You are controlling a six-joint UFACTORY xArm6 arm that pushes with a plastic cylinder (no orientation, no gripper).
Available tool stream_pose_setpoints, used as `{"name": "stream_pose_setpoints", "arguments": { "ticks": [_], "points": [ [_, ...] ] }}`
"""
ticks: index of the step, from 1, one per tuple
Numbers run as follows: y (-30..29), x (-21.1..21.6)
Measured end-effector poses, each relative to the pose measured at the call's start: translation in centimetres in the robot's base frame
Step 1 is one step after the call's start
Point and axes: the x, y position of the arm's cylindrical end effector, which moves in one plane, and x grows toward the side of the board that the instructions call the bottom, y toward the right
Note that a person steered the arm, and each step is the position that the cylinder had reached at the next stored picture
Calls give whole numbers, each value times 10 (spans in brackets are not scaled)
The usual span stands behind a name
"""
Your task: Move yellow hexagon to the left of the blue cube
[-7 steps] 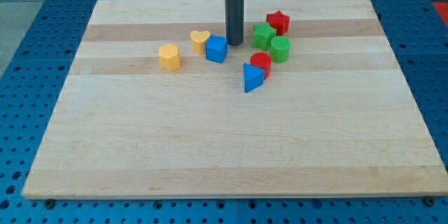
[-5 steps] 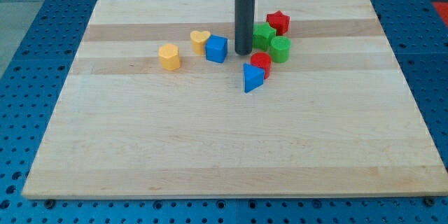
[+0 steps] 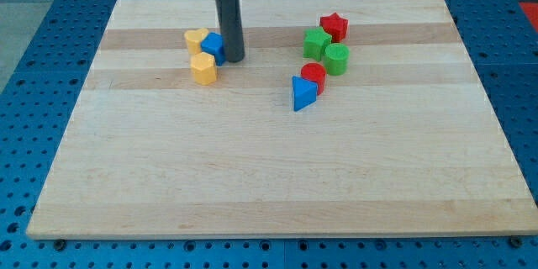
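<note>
a: where was the yellow hexagon located?
b: it was seen touching the lower-left corner of the blue cube, with the yellow heart against the cube's left face.
a: and my tip?
b: it was set against the cube's right side. no claw was fitted, so no jaw state could be reported.
a: how was the step best handled?
b: the tip was judged to be best kept right of the cube, which needed nudging up and left, the hexagon being left untouched.
a: room?
b: bare board was available leftward; the top edge lay nearer.
</note>
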Motion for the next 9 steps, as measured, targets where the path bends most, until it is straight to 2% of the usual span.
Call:
{"name": "stream_pose_setpoints", "arguments": {
  "ticks": [5, 6, 7, 9],
  "points": [
    [-90, -21],
    [-89, -13],
    [-43, -8],
    [-38, 12]
  ]
}}
